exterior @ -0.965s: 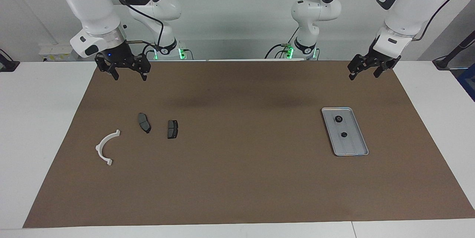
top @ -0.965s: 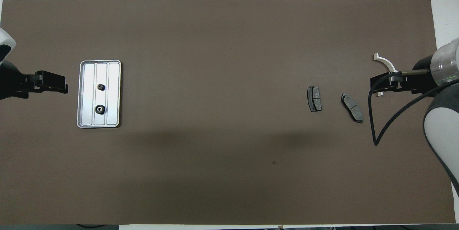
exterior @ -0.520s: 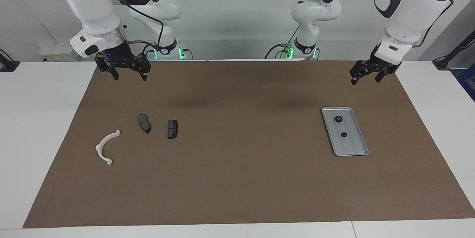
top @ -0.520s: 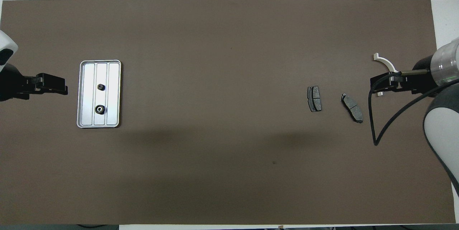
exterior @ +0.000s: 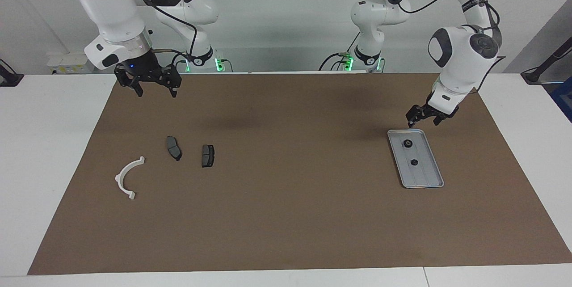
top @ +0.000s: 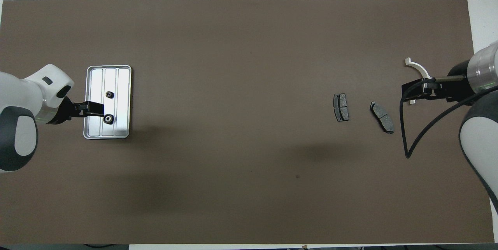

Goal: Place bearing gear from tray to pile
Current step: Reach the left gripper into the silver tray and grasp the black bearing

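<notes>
Facing view, catalogued left to right.

Right gripper [exterior: 153, 90]: upper left of frame, raised over the mat [exterior: 286, 215] near its top edge, fingers spread apart, nothing between them. Arm waiting.

Pile, left of centre, flat on the mat: white half-ring bracket [exterior: 128, 177] at lower left of the group; dark brake-pad plate [exterior: 174, 147] up and right of it; second dark plate [exterior: 208, 155] just beside that one, apart from it.

Left gripper [exterior: 423, 117]: right of centre, well above the tray's upper end, fingers apart and empty.

Tray [exterior: 426, 179]: silver-grey, ridged, right of centre, long axis running slightly down-right. Two bearing gears inside, on the middle strip: one gear [exterior: 407, 143] near the upper end, beneath the left gripper; second gear [exterior: 414, 162] about mid-tray. Both resting in the tray, neither gripped.
</notes>
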You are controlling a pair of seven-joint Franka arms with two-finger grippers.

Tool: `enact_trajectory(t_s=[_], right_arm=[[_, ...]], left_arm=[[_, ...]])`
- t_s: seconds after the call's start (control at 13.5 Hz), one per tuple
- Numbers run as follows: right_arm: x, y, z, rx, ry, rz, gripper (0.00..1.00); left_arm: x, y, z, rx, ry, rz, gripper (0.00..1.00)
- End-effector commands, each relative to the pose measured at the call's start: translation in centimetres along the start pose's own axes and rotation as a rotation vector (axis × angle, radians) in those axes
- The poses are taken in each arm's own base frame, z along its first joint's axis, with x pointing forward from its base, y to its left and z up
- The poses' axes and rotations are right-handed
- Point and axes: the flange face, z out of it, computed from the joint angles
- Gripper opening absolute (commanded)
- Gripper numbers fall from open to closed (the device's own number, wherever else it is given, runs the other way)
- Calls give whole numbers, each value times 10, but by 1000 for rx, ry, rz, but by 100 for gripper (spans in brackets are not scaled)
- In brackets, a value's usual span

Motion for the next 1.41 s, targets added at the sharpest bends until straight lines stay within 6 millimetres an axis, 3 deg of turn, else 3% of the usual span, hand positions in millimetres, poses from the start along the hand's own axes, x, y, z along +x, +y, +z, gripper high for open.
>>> enact_trajectory(t_s=[0.0, 0.67, 1.11, 1.34], right_arm=[[2, 2, -1, 3, 9, 11, 100], [3, 6, 0, 2, 8, 14, 100], [2, 2, 1, 4, 7, 9, 100], [5, 1, 10, 6, 26, 7, 100]], left_arm=[[-12, -5, 10, 14, 32, 26, 100], [-4, -6, 73, 11, -10, 25, 100], [1, -5, 94, 10, -4, 27, 99], [1, -3, 101, 9, -13, 27, 99]])
